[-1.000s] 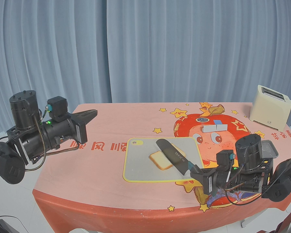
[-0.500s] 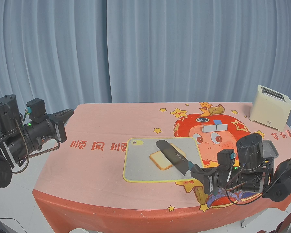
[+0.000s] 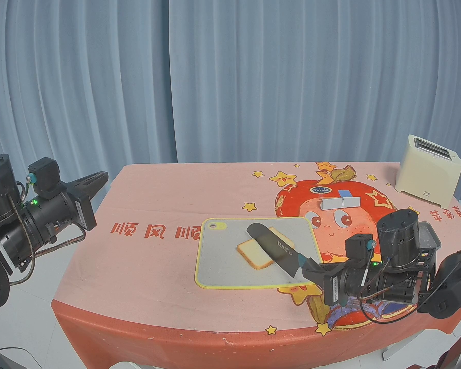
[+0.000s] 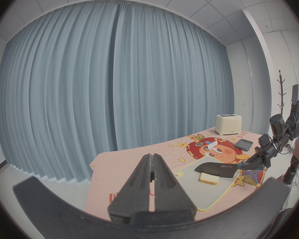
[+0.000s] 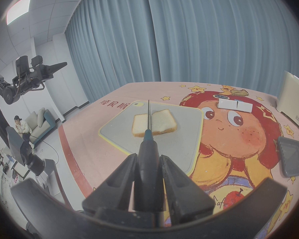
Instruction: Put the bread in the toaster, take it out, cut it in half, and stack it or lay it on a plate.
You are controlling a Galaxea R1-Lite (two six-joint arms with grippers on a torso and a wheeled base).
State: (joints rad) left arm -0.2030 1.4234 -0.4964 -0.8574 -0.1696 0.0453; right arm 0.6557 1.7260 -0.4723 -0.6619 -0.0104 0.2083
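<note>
A slice of bread (image 3: 253, 255) lies flat on the grey cutting board (image 3: 217, 265) with a yellow rim. My right gripper (image 3: 312, 273) is shut on the handle of a black knife (image 3: 272, 243). The blade stands on edge across the middle of the bread (image 5: 161, 120), seen thin-on in the right wrist view as the knife (image 5: 149, 115) runs out from my right gripper (image 5: 149, 161). My left gripper (image 3: 96, 180) is shut and empty, off the table's left edge, its fingers (image 4: 146, 170) pressed together. The cream toaster (image 3: 429, 171) stands at the far right.
A dark grey tray (image 3: 431, 236) sits at the right, behind my right arm. A small white and blue block (image 3: 340, 201) lies on the printed cloth beyond the board. Bare cloth stretches left of the board.
My left arm has drawn back to the left, off the table edge. The right gripper with the knife has shifted only slightly; the bread has not moved.
</note>
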